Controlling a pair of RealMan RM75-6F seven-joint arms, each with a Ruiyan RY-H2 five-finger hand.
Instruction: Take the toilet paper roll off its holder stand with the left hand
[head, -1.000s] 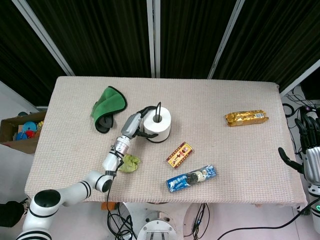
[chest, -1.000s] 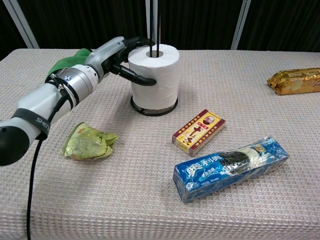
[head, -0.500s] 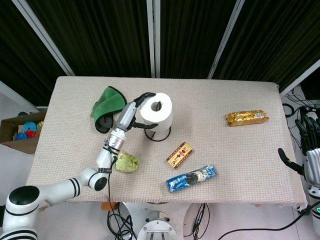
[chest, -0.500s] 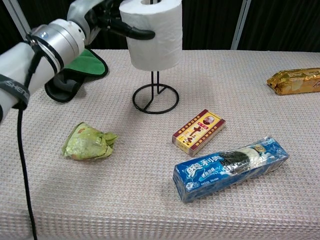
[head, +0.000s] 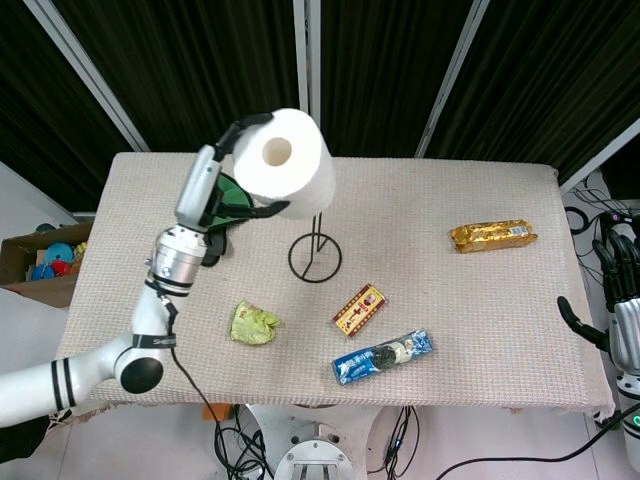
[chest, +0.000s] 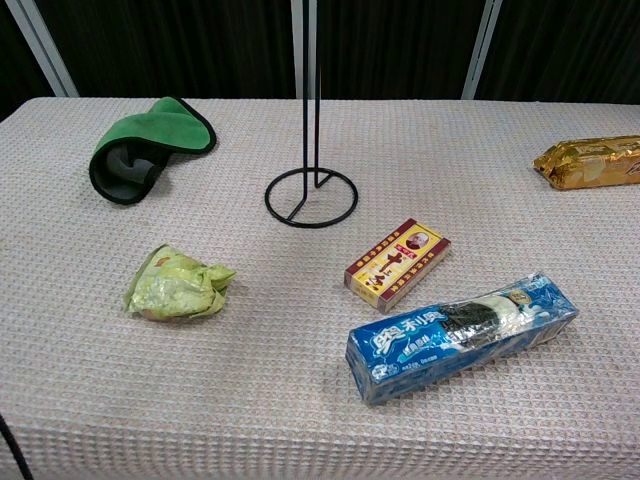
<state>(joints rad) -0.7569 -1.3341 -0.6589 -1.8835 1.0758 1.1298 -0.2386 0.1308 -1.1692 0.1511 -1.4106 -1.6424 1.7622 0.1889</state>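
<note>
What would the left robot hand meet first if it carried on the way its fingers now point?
Nothing but the toilet paper roll the left robot hand grips. Beyond it, toward the table's far edge and dark curtain, the way looks free, though depth is unclear.

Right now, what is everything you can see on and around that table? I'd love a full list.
toilet paper roll: one, white, held up in the air above the table's rear left part
holder stand: one, black wire, bare, upright at the table's middle
green cloth: one, green with dark lining, folded, rear left
crumpled wrapper: one, yellow-green, front left
small box: one, red and yellow, right of centre
blue snack pack: one, blue, front right
gold snack pack: one, gold, far right
table: one, beige textured cover
cardboard box: one, brown, colourful items inside, on the floor at left
left hand: one, silver and black, grips the roll
right hand: one, dark, off the table's right edge, holds nothing
</note>
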